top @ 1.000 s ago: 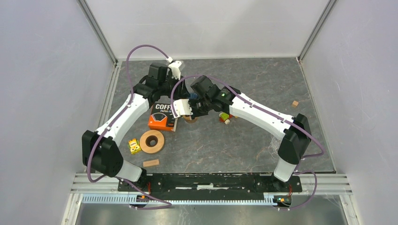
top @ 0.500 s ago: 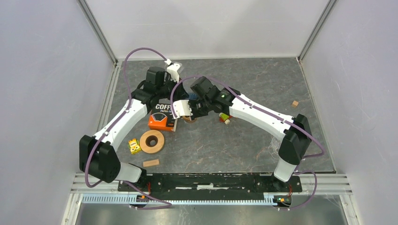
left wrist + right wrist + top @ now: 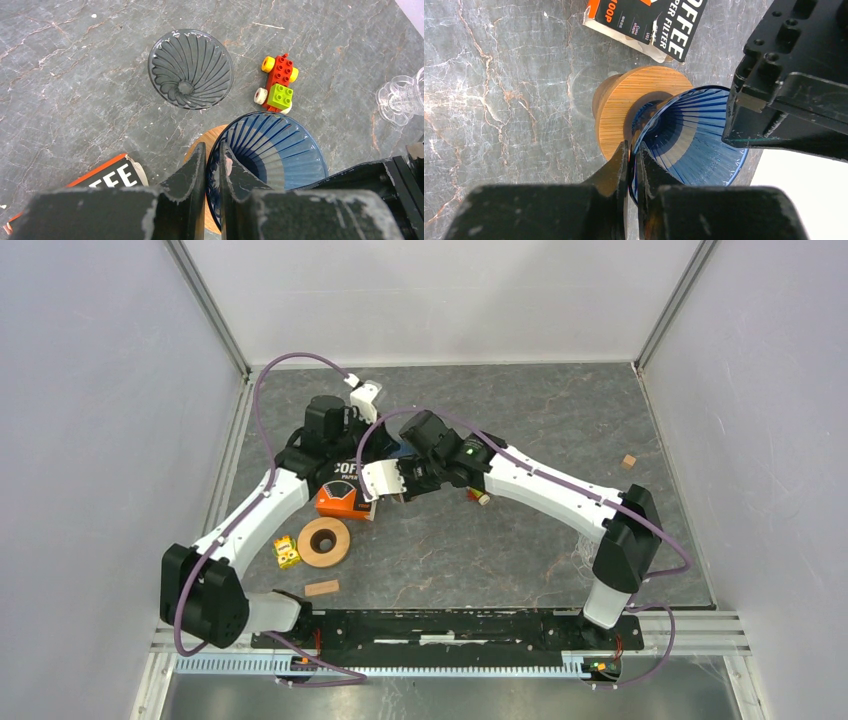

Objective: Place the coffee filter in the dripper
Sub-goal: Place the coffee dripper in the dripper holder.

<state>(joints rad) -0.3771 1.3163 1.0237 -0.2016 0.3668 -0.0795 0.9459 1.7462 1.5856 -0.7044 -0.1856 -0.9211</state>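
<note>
A blue ribbed glass dripper sits on a round wooden base, just right of the orange and black coffee filter box. Pale filter paper edges poke out of the box's end. My left gripper is shut on the dripper's rim, one finger inside the cone and one outside. My right gripper is shut on the rim of the same dripper from the opposite side. In the top view the two wrists meet over it and hide most of it.
A second, grey ribbed glass cone lies beyond the dripper, with a red and green brick toy and a clear glass piece to its right. Nearer the arm bases lie a wooden ring, a yellow block and a wooden block.
The left gripper has closed onto the dripper's rim. Both wrists and the dripper have shifted a little to the left, toward the filter box.
</note>
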